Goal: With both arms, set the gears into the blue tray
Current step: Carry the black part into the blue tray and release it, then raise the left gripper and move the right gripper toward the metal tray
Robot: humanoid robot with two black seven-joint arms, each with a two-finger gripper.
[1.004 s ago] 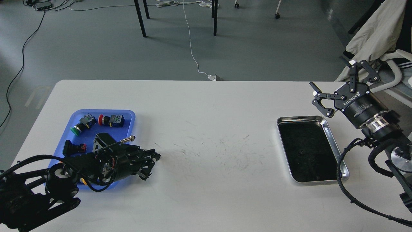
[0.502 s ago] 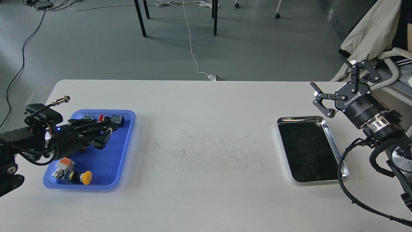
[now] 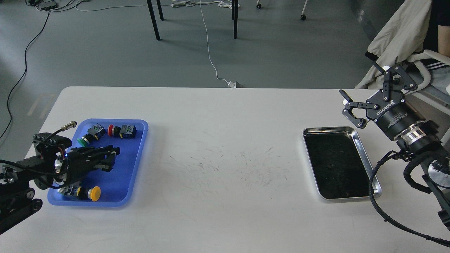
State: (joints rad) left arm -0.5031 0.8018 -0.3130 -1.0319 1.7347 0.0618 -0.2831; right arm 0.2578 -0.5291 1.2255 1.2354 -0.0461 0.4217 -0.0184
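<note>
The blue tray (image 3: pixel 123 175) lies at the table's left, with several coloured push-button switches in it. My left gripper (image 3: pixel 113 160) hovers low over the tray's middle, pointing right. Its dark fingers look slightly apart and I see nothing between them. My right gripper (image 3: pixel 364 84) hangs wide open and empty above the table, just beyond the far right corner of the steel tray (image 3: pixel 365 160). I cannot make out any gears. A tiny speck (image 3: pixel 328 165) on the steel tray's dark bottom is too small to identify.
In the blue tray a green switch (image 3: pixel 83 141) and a red switch (image 3: pixel 116 130) lie at the back, and a yellow one (image 3: pixel 92 192) at the front. The white table (image 3: pixel 225 147) shows fine scratch marks between the trays. A chair with cloth stands at the far right.
My left arm swung back from the table right of the blue tray to over the tray, then settled lower toward its middle. The right arm stayed still.
</note>
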